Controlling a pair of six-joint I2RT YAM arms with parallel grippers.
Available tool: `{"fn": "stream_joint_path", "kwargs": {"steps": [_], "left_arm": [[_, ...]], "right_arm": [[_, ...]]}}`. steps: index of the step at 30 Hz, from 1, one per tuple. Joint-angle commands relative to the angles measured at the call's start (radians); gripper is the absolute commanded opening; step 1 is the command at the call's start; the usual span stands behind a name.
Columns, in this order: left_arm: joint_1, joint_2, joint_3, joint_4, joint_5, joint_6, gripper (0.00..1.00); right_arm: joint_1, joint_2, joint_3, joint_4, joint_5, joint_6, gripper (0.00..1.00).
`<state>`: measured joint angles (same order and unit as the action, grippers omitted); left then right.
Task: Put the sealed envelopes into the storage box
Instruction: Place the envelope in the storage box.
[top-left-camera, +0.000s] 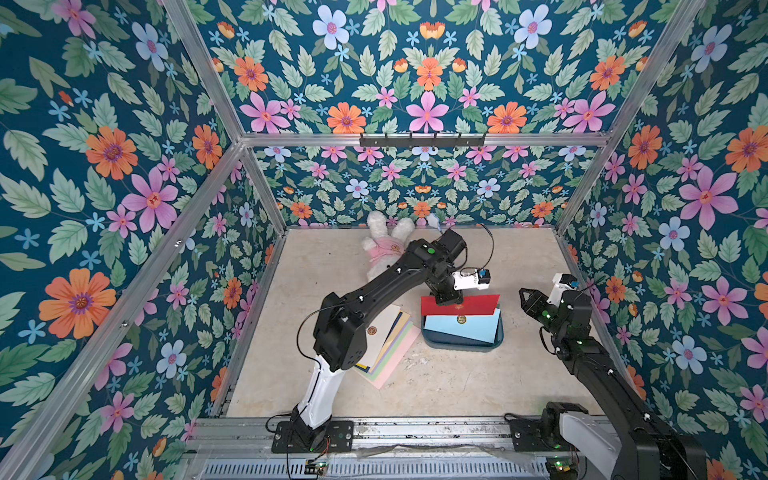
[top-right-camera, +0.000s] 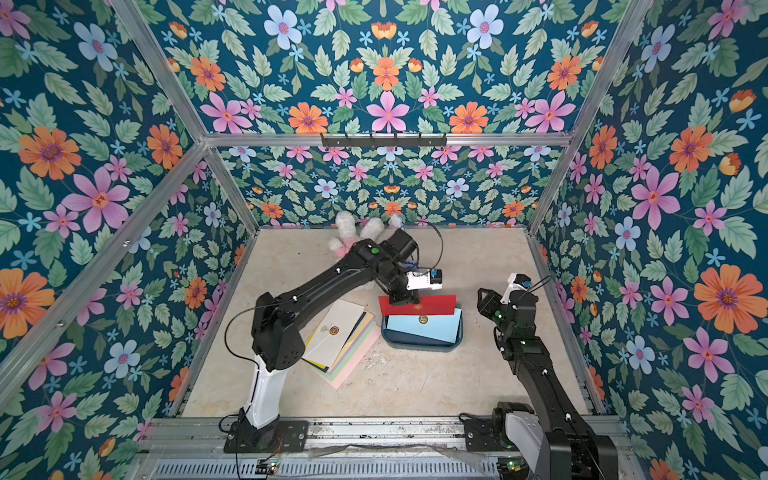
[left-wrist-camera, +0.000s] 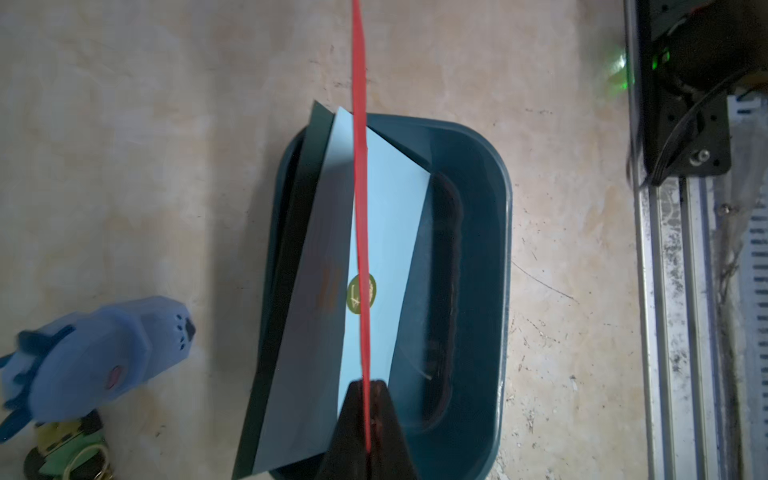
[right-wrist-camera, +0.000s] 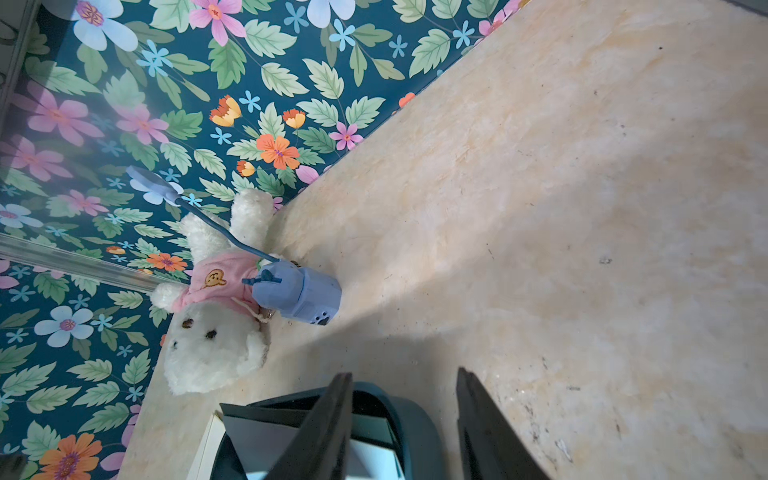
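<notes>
At the left of the pale marbled tabletop (top-left-camera: 440, 390), a fanned stack of sealed envelopes (top-left-camera: 388, 338) (top-right-camera: 347, 336) lies flat beside the left arm's elbow, a cream one with a round gold seal on top and yellow, lilac, green, pink and navy edges showing beneath. Behind it, against the flowered back wall, a white plush bunny (top-left-camera: 384, 245) (right-wrist-camera: 216, 336) in a pink top lies next to a small light-blue toy (right-wrist-camera: 297, 293) (left-wrist-camera: 99, 353). Toward the centre, the left gripper (top-left-camera: 446, 297) (left-wrist-camera: 368, 386) points down with its jaws pressed together on the top edge of a red envelope (top-left-camera: 461, 304) (top-right-camera: 419, 305), which hangs on edge over the far side of the storage box (top-left-camera: 461, 348) (top-right-camera: 419, 348) (left-wrist-camera: 498, 249); the left wrist view sees it edge-on as a thin red line (left-wrist-camera: 359, 166). Whether its lower edge touches anything cannot be told. Inside the dark teal box a light-blue envelope (top-left-camera: 461, 328) (left-wrist-camera: 386, 216) leans at a slant, seal up, with a dark green envelope (left-wrist-camera: 257, 432) under it. To the right, well apart from the box, the right gripper (top-left-camera: 527, 298) (right-wrist-camera: 405, 415) hangs above the table with its jaws spread and nothing between them.
</notes>
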<state>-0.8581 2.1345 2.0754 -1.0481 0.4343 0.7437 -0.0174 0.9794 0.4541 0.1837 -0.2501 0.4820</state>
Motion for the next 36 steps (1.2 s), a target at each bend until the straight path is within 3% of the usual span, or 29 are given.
{"fn": "stream_joint_path", "kwargs": {"steps": [1, 6, 13, 21, 30, 36], "left_arm": [[0.001, 0.034, 0.02, -0.093, -0.028, 0.072, 0.0], [-0.004, 0.051, -0.021, -0.023, 0.007, 0.076, 0.0], [-0.008, 0.084, 0.031, 0.01, 0.056, 0.019, 0.0], [-0.01, 0.077, -0.04, 0.063, 0.013, -0.04, 0.0], [-0.011, 0.036, -0.068, 0.165, -0.022, -0.091, 0.31], [0.014, -0.09, -0.193, 0.319, -0.041, -0.19, 0.34]], "right_arm": [[-0.001, 0.013, 0.011, 0.017, -0.005, 0.008, 0.45], [0.0, 0.006, -0.003, 0.016, -0.003, 0.007, 0.45], [0.0, 0.016, 0.006, 0.015, -0.008, 0.009, 0.45], [0.0, 0.028, 0.003, 0.02, -0.017, 0.013, 0.45], [0.0, 0.028, 0.005, 0.011, -0.015, 0.013, 0.45], [0.0, 0.024, 0.014, 0.002, -0.022, 0.013, 0.46]]}}
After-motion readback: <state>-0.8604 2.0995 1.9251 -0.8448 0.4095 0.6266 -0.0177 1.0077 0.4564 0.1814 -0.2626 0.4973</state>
